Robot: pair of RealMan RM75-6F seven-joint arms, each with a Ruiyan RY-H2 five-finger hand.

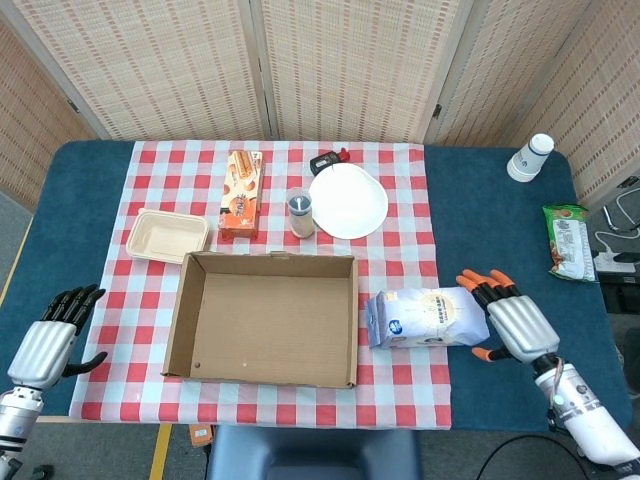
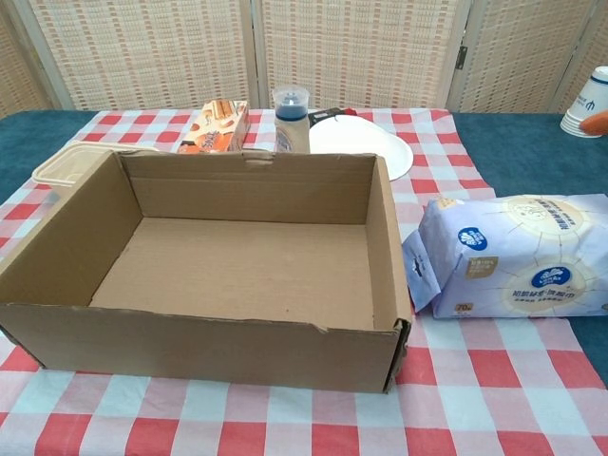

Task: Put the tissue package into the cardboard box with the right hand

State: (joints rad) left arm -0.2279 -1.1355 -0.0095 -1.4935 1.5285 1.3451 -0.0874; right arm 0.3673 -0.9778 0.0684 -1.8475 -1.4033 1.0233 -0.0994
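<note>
Tissue package [image 1: 427, 317] flat on the checked cloth [image 1: 150, 165], toward the right half of the bench [image 1: 490, 220], just beside the right wall of the cardboard box [image 1: 262, 318] and outside it. Box open on top, near the front edge of the bench, nothing inside. Right robot hand [image 1: 513, 322] just beside the package's right end, fingers spread and orange-tipped, holding nothing; contact with the wrapper impossible to tell. Left robot hand [image 1: 52, 335] at the front left corner of the bench, dark fingers apart, holding nothing, well apart from the box. Behind the box: beige tray [image 1: 167, 235], biscuit carton [image 1: 241, 193], small jar [image 1: 300, 212], white plate [image 1: 348, 201]. Paper cups [image 1: 530, 157] at the far right corner; green snack bag [image 1: 568, 241] along the right edge.
</note>
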